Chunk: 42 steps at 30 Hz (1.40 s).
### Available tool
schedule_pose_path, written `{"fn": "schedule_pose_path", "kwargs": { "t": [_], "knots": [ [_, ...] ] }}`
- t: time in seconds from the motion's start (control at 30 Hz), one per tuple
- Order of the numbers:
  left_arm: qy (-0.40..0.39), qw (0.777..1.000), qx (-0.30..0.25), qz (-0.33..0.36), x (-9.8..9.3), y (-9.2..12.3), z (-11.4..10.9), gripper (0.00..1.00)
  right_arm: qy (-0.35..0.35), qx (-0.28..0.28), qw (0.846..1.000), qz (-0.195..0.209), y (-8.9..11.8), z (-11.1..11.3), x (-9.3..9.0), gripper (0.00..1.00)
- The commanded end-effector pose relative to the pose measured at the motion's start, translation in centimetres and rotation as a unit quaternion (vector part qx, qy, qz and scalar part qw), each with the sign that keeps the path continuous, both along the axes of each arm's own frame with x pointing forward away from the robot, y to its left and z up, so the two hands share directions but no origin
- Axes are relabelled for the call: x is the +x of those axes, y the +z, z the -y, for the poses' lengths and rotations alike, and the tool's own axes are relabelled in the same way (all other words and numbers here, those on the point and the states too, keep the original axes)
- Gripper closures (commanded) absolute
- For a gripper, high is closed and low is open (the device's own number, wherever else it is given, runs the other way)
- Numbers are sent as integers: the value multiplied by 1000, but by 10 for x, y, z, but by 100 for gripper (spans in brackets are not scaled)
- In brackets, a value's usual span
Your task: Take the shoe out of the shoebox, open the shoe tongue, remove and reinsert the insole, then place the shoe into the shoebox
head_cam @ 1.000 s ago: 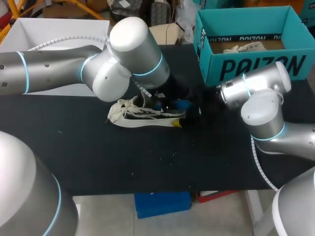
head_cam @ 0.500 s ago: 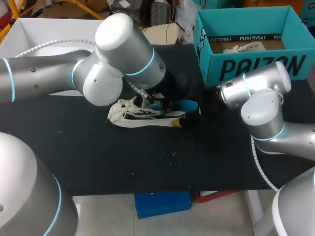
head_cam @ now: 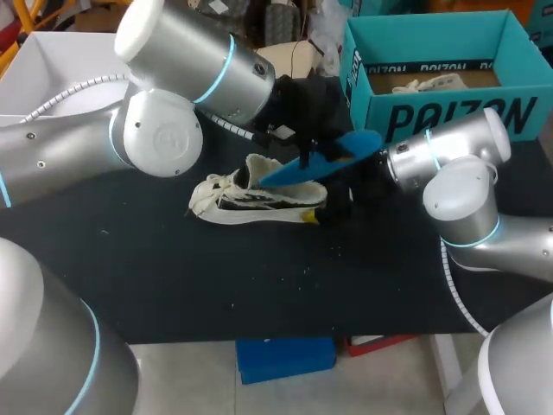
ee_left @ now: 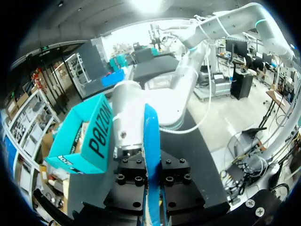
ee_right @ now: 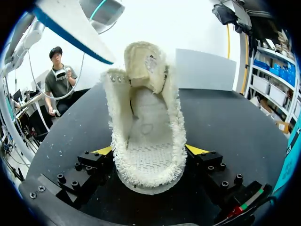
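A white knit shoe (head_cam: 251, 197) stands on its sole in the middle of the black table. My right gripper (head_cam: 347, 192) is shut on its heel; in the right wrist view the yellow fingertips (ee_right: 101, 150) press both sides of the shoe (ee_right: 146, 141), whose tongue stands open. Above the shoe, my left gripper (head_cam: 298, 130) is shut on a blue insole (head_cam: 327, 156), held free in the air. The insole (ee_left: 151, 155) runs edge-on between the left gripper's (ee_left: 151, 193) fingers. Its pale underside (ee_right: 70, 28) shows above the shoe. The teal shoebox (head_cam: 449, 117) stands at the back right.
Inside the shoebox lies another pale shoe (head_cam: 432, 84). A white box (head_cam: 60, 60) sits at the back left, behind my left arm. Bare black table (head_cam: 259, 285) stretches in front of the shoe.
My left gripper has risen and drawn the blue insole out of the shoe, up and to the right. The shoe and my right arm have stayed put.
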<state>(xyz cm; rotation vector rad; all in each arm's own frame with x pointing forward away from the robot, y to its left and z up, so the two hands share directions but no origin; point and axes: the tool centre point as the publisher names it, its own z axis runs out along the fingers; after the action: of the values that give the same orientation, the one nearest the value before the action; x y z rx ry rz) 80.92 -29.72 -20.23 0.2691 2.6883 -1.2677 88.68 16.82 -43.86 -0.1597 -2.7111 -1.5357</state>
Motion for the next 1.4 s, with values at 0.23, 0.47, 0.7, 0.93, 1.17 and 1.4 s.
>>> {"fn": "schedule_pose_path", "kwargs": {
  "t": [0.23,0.47,0.7,0.93,1.17,1.4],
  "knots": [
    [-59,996,-62,0,-29,75,-6,100,-1,-1,1000,0,-4,-2,-1,100],
    [-59,996,-62,0,-29,75,-6,100,-1,-1,1000,0,-4,-2,-1,100],
    [-59,996,-62,0,-29,75,-6,100,-1,-1,1000,0,-4,-2,-1,100],
    [4,988,-125,-85,-42,89,-17,100,-1,-1,1000,0,-4,-2,-1,100],
    [51,966,-205,-149,-58,132,-25,100,-1,-1,1000,0,-4,-2,-1,100],
    [49,940,-278,-189,-77,173,-20,100,-1,-1,1000,0,-4,-2,-1,100]
  ]
}}
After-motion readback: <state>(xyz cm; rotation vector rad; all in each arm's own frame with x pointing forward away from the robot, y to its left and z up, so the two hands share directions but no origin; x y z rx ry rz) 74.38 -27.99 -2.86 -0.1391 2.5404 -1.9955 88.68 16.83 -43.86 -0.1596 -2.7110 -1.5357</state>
